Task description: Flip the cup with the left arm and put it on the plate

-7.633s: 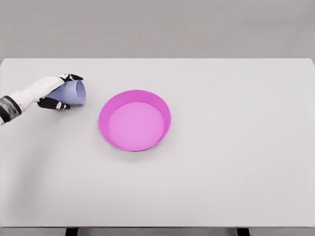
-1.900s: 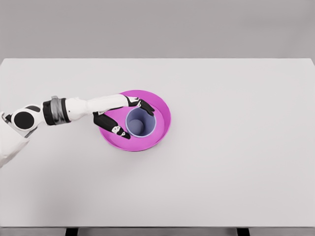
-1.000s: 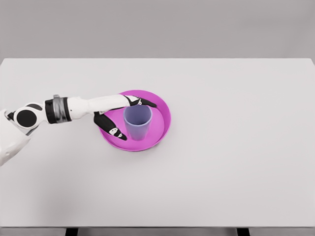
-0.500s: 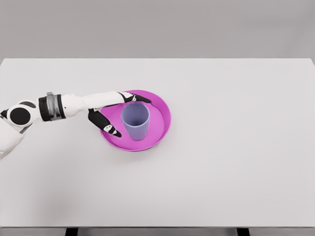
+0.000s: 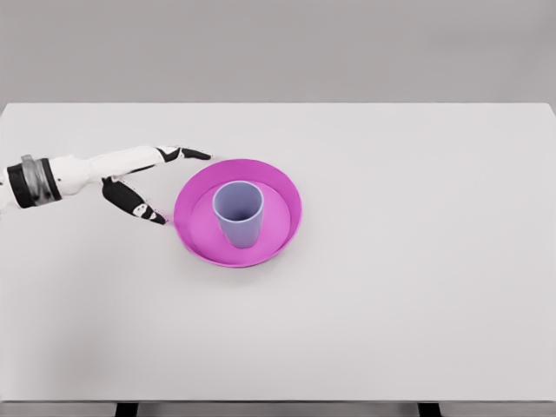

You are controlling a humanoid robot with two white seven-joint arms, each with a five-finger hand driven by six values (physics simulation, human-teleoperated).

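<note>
The near half of the white counter (image 5: 365, 330) is bare surface, with two dark legs showing under its near edge. Toward the middle, left of centre, sits the magenta plate (image 5: 282, 187), a shallow round dish with a raised rim. Inside it, on the plate's floor and about at its centre, the pale lavender cup (image 5: 238, 213) stands upright with its open mouth up; nothing can be seen in the cup, and nothing else lies in the plate. Just left of the plate, over the counter, is the left hand (image 5: 139, 178), its white arm with a grey wrist band reaching in from the left edge. Its fingers (image 5: 139, 207) are spread wide and hold nothing: the nearer dark-tipped ones point toward the plate's left rim and end just beside it, whether touching cannot be told, while the farther ones (image 5: 187, 154) stretch out past the plate's far-left side. The hand is clear of the cup, with the plate's rim between them. The far half of the counter runs to a plain grey wall.
</note>
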